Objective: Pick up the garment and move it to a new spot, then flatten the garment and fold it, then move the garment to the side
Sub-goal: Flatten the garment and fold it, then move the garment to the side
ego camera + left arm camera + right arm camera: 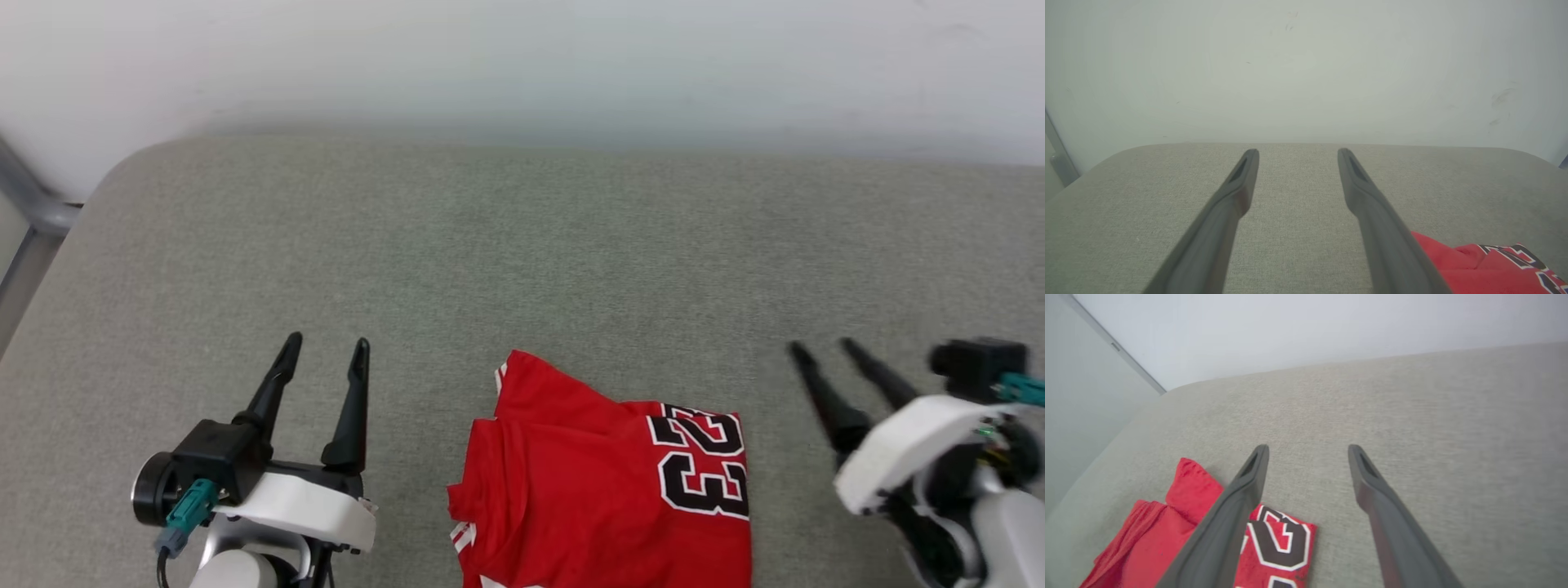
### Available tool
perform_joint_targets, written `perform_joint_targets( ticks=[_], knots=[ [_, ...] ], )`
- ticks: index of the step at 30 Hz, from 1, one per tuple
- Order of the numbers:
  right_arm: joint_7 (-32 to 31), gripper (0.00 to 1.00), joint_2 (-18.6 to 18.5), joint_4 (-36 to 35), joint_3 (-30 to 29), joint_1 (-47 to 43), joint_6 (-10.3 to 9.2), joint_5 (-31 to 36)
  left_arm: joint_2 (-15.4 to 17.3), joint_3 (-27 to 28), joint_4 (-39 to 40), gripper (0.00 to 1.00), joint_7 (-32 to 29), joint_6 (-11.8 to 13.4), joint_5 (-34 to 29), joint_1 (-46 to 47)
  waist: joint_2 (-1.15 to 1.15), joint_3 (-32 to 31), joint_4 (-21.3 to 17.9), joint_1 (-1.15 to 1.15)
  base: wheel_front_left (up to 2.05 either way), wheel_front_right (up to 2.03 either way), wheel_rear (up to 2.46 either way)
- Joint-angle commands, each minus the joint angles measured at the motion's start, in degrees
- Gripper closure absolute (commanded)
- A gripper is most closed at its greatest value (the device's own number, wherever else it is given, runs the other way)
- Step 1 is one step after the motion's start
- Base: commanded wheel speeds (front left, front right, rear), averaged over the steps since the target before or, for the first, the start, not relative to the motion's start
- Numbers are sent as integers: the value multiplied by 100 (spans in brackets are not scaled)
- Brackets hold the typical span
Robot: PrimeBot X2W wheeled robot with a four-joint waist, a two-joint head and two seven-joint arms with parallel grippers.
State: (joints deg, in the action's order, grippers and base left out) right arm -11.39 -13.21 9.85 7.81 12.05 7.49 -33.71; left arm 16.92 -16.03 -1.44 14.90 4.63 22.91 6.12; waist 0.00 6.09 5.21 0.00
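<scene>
Grey woven cloth is covering the broad padded surface that is carrying everything, and it is running up to a plain white wall at twelve o'clock. At about eight o'clock in the head view, the left gripper is hovering with its two long dark fingers spread apart and holding nothing. Its pale wrist is sitting low and its fingers are pointing toward twelve. In its own wrist view a red corner is showing at five o'clock, beside one finger; whether they are touching I cannot tell. At six o'clock the bright red thin-fabric sports jersey, marked with black white-outlined numerals 23, is lying on the surface in a compact layered rectangle. The numerals are sitting at its three o'clock end and striped trim is peeking out at seven. It is probably lying so because the folding is largely done, leaving the move aside. At four o'clock the right gripper is likewise hanging released and empty, its fingers angling toward eleven and clear of the cloth. The pair are apparently flanking the jersey for a two-handed lift.
</scene>
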Motion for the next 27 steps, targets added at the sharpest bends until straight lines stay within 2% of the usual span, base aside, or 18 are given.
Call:
perform_joint_targets(
  ticks=[1, 6, 11, 15, 21, 27],
  knots=[
    [106, 0, 1, -85, -291, -160, -2, 417, 24, 51, -13, 0, 34, 57, -24, -63, 0, -62, -91, 0, 0, 0, 0],
    [467, 0, 284, -660, -1269, -617, -1, 1714, 49, 100, -66, 0, 36, 144, -51, -155, 0, -175, -245, 0, 0, 0, 0],
    [1037, 0, 582, -1274, -1587, -1024, -2, 2368, 61, 119, -177, 0, 37, 160, -53, -253, 0, -337, -364, 0, 0, 0, 0],
    [1273, 0, 739, -1595, -1529, -1402, -2, 2489, 40, 124, -285, 0, 38, 166, -69, -409, 0, -541, -439, 0, 0, 0, 0],
    [1164, 0, 907, -2024, -1324, -1926, -2, 2463, -12, 122, -304, 0, 34, 180, -113, -612, 0, -690, -476, 0, 0, 0, 0],
    [1056, 0, 989, -2162, -1299, -2048, -2, 2378, -50, 190, -301, 0, 34, 180, -77, -699, 0, -715, -513, 0, 0, 0, 0]
  ],
)
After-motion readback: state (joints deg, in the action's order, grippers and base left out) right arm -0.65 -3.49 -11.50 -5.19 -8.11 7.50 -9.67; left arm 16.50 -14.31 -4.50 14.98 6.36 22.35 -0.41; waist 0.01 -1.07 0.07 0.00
